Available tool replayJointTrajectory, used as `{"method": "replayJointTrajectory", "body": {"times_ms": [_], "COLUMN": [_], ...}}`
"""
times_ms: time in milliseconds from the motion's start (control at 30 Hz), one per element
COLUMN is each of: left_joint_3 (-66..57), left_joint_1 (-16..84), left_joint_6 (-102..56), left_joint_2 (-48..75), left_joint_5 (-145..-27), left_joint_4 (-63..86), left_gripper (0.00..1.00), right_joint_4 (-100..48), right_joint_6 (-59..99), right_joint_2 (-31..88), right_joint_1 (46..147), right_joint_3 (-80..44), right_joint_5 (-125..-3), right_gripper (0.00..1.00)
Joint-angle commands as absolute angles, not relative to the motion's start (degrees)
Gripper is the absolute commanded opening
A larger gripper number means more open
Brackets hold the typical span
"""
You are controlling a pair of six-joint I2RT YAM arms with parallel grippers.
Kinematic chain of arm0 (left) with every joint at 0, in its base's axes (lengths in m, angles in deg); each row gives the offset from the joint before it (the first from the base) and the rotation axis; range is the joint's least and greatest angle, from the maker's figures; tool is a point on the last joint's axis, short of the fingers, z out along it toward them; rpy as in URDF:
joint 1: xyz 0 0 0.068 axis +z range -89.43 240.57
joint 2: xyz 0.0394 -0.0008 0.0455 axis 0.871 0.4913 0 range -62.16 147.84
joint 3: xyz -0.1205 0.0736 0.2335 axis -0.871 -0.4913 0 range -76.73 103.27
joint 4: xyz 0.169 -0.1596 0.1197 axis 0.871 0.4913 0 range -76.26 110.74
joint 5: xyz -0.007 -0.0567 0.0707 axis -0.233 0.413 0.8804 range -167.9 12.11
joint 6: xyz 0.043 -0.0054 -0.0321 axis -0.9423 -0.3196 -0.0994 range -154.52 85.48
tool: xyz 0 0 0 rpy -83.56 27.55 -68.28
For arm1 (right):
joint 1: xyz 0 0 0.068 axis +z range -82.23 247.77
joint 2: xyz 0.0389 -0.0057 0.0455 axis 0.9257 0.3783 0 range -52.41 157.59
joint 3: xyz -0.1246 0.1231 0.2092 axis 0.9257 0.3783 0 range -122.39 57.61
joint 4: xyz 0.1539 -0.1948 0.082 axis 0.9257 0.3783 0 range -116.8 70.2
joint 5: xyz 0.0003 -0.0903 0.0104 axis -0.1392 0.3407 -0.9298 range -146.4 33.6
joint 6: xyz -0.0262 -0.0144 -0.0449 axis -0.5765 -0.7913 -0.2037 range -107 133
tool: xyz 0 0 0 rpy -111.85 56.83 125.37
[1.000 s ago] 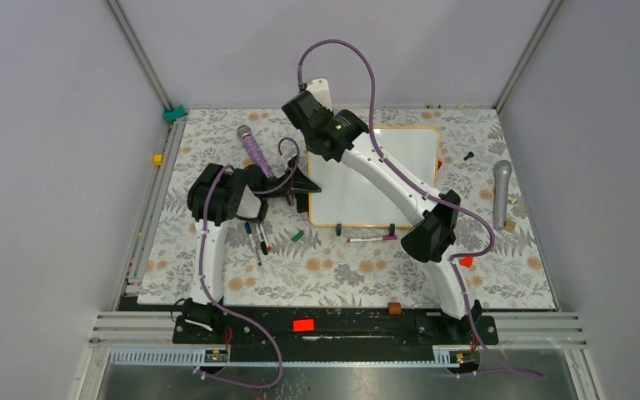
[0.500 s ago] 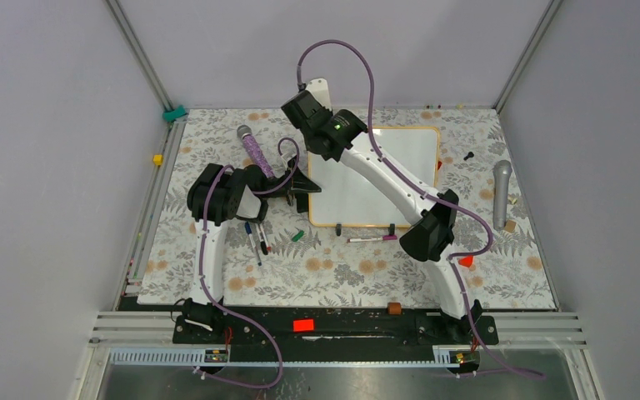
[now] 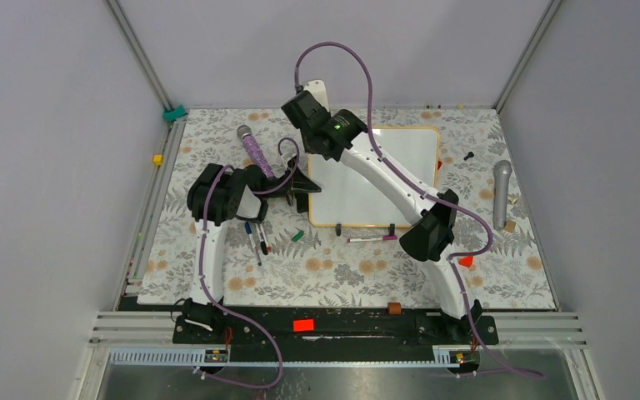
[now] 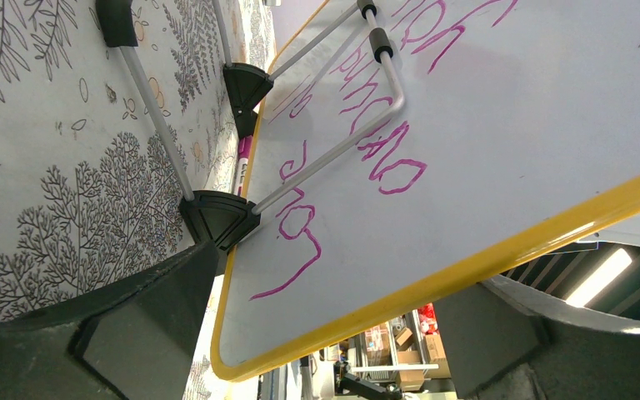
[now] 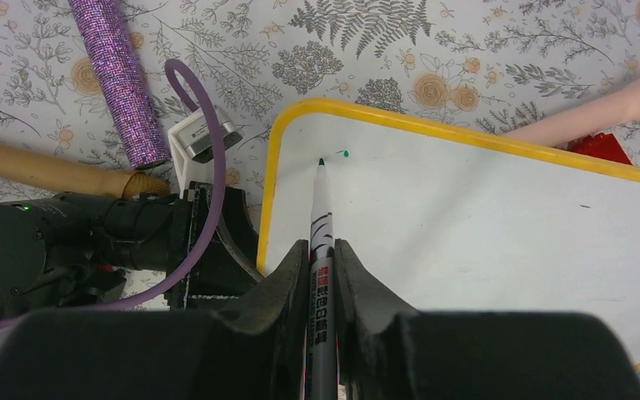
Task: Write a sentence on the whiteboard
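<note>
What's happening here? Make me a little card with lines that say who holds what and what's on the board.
right tool: shut on a marker, its tip pointing at a corner of the whiteboard
left tool: at the whiteboard's left edge; open, holding nothing
writing on the top face: only one small green dot beside the marker tip
words: none on the top face yet; pink ones on the underside
nearby: purple glittery microphone and grey microphone, both on the flowery cloth
</note>
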State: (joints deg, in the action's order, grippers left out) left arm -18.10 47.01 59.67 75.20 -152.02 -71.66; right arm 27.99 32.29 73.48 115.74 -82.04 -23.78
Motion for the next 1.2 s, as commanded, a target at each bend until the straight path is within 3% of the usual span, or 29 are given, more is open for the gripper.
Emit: {"method": "replayJointTrajectory", "body": {"times_ms": [0,833,1167], "left_joint_3": [-20.0,-20.0,-20.0], "left_joint_1": [46.9,46.9,46.9], "left_joint_6": [52.7,52.7,52.7], "left_joint_2": [79.4,79.4,79.4], "left_joint_5": [-150.7,-150.7,-150.6], "left_joint_4": [-68.3,-68.3,-68.4], "left_gripper": [0.99,0.99,0.99], "right_joint_4": [27.3,30.9,30.1], "right_joint_6": [31.6,32.5,32.1], "right_joint_2": [73.3,70.1,68.3], "right_joint_1": [115.3,115.3,115.3], "right_joint_3": [-81.9,-76.7,-76.0], "right_joint_5": [-25.2,-19.9,-25.9], "right_gripper": [0.00,0.00,0.00]}}
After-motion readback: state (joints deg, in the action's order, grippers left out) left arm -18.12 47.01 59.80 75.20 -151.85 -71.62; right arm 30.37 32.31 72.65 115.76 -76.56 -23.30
